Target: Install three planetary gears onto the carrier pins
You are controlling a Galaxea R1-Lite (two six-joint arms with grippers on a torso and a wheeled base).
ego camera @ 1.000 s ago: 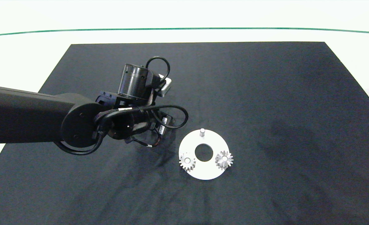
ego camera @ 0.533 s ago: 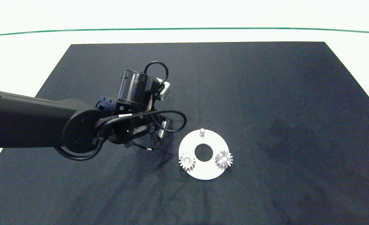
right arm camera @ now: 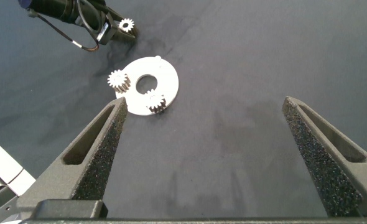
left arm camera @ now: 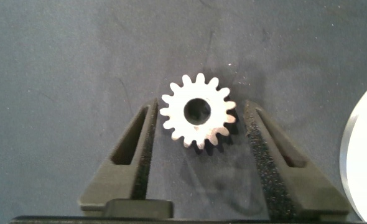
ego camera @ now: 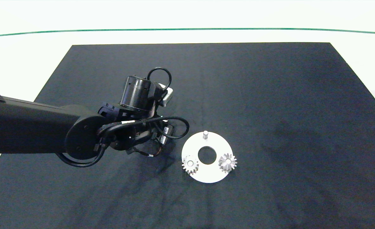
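left tool (left arm camera: 199, 124) spread open around a loose gear (left arm camera: 198, 118) on the black mat (ego camera: 270, 95); right tool (right arm camera: 218, 118) released, no writing legible

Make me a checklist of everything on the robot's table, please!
Surface: black mat on a white table.
Job's things: white disc with two gears on pins; one bare pin; third gear lying flat on the mat.
Clutter: nothing seen.
Grippers: left gripper open, fingers either side of the third gear, not touching; right gripper open, high above the mat.
Cables: black loops on the left arm's wrist.
Surroundings: green line across the table's far side.
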